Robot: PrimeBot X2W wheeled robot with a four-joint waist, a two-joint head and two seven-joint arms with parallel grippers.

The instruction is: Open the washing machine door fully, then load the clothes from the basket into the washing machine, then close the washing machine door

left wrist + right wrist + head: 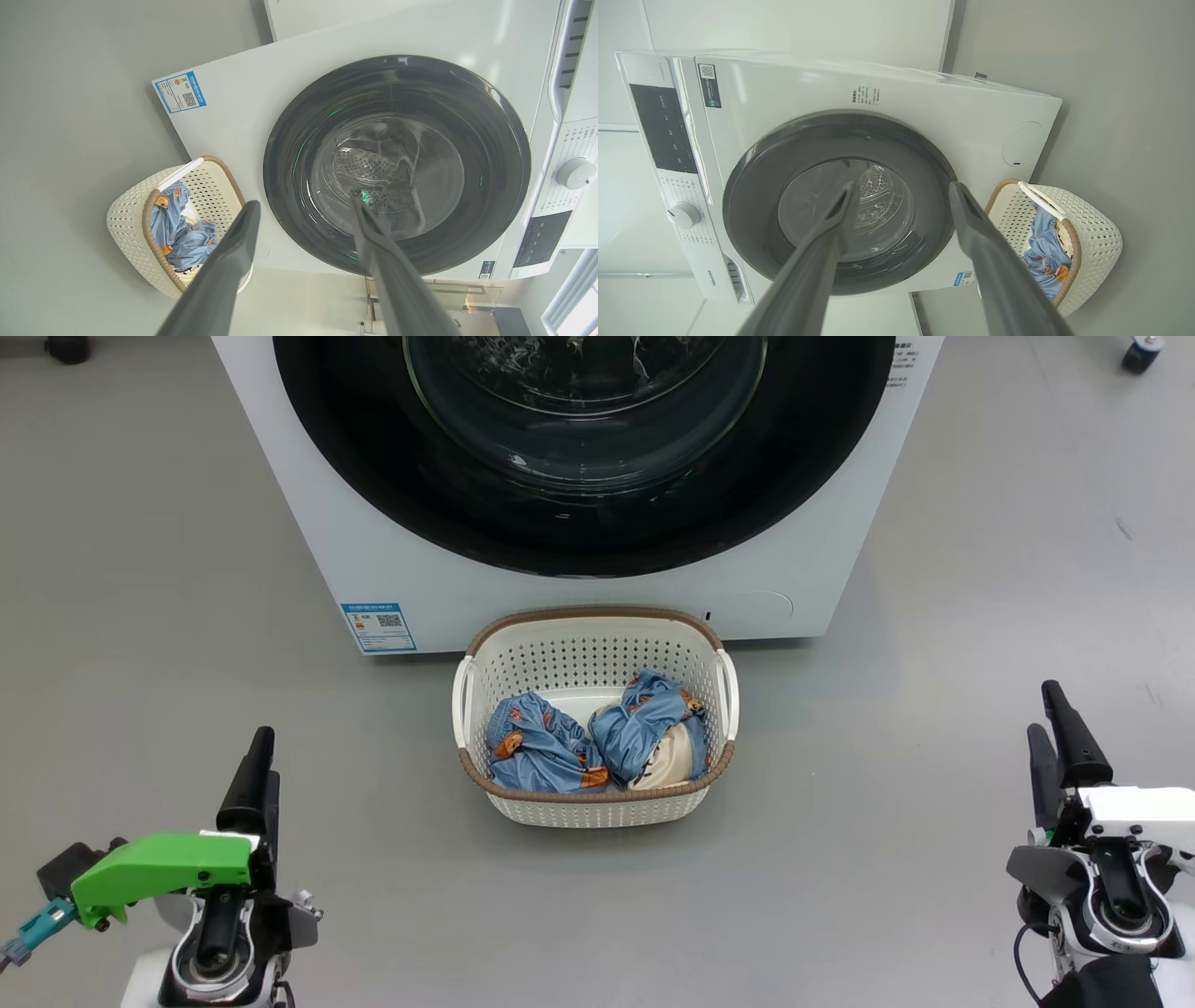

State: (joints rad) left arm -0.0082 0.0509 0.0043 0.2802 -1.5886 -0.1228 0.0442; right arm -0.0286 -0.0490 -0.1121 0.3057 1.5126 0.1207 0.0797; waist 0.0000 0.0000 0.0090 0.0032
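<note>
Two bundles of clothes (pixel 560 751): light blue fabric with small orange-brown bears, lying side by side inside the basket (pixel 579 658); the right bundle shows a cream lining.
Basket: cream-white and perforated with a brown rim, standing on the grey floor (pixel 140 616) just in front of the washing machine (pixel 420 588); whether it touches the machine is hard to tell.
Washing machine door (pixel 579 448): shut, its glossy black rim flush with the white front, the drum visible through the glass.
Front details: a blue-and-white QR sticker (pixel 378 627) sits low on the left, a round flap (pixel 752 609) low on the right.
Left gripper (pixel 266 756): released, fingers spread with nothing between them, low and to the left of the basket, well apart from it.
Right gripper (pixel 1043 707): also released and empty, low and to the right of the basket, well apart from it; in its wrist view the fingers point toward the door.
</note>
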